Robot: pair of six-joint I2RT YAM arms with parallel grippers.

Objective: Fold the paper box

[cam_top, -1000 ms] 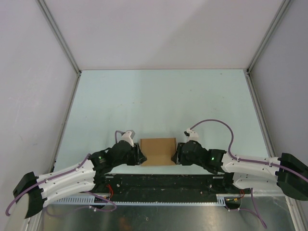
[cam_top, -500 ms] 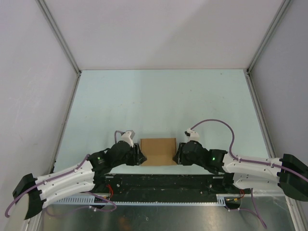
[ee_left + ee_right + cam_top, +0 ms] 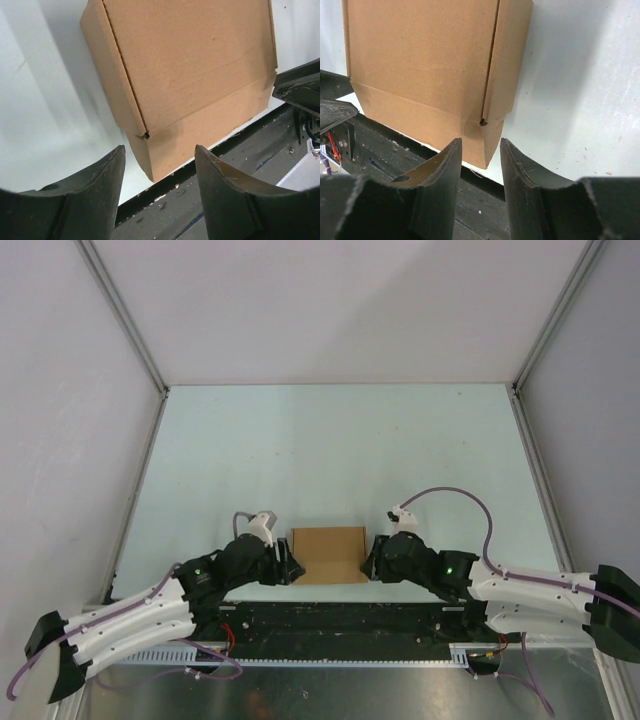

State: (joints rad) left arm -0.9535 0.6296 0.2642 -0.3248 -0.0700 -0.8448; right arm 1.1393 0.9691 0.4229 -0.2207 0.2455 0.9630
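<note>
Where the pale tabletop point(image 3: 330, 450) meets the black base rail point(image 3: 340, 615) at its near edge, the paper box point(image 3: 327, 553) sits with its lid down but its front flap still sticking out, lid seam showing along each short side. The left claw point(image 3: 159, 150) faces the box's near left corner with fingers apart, gripping nothing. The right claw point(image 3: 480, 142) faces the near right corner, its fingers parted more narrowly and also empty.
</note>
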